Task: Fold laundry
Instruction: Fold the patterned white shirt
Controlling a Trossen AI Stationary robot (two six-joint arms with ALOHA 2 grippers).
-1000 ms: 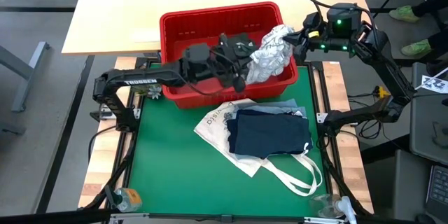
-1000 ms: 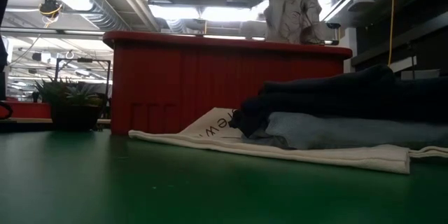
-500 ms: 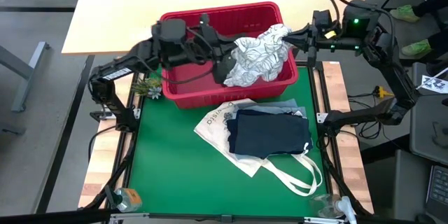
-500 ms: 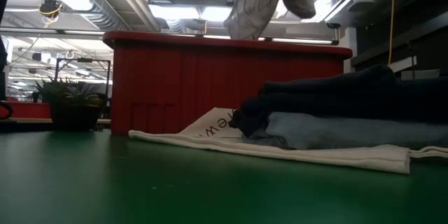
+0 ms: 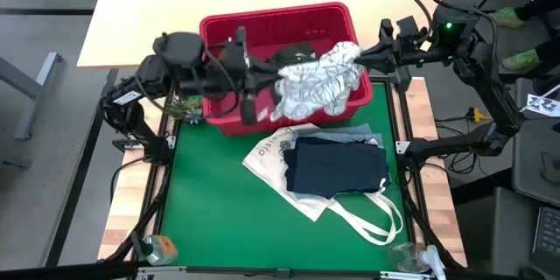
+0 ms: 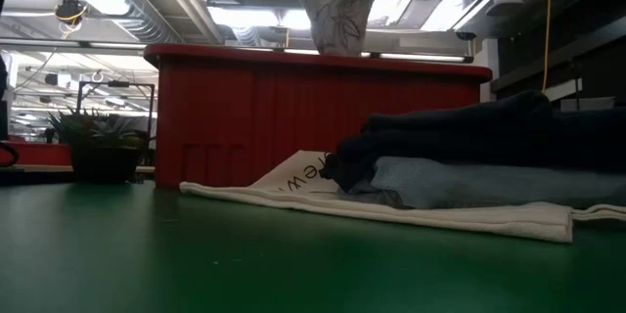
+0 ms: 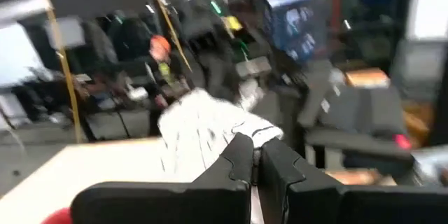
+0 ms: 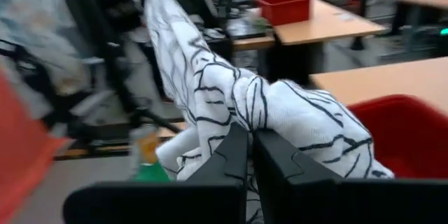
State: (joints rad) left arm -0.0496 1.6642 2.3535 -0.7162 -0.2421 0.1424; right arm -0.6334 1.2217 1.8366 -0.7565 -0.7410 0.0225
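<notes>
1. Nearest the front edge of the green surface [image 5: 201,219], the white tote bag [image 5: 278,164] lies flat with a folded navy garment [image 5: 337,171] stacked on a folded light blue denim piece [image 6: 460,184]. This pile sits where it sat a second ago, so two garments look already folded.

2. Behind it stands the red basket [image 5: 262,26], with a dark garment [image 5: 297,52] left inside.

3. What has changed: the white leaf-print garment [image 5: 319,83], bunched at the basket's right end a second ago, is now lifted and drawn out between both arms above the basket. The robot appears to be pulling it clear and spreading it, an early step for the third garment.

4. The left tool [image 7: 253,164] is pressed together on one end of the cloth; the arm has swung leftward. The right tool [image 8: 250,161] is pinching the other end near the basket's right rim.

5. The garment's long axis runs left to right across the basket, between the two tools, with its middle sagging toward the basket's front wall. In the low view it hangs above the rim.
</notes>
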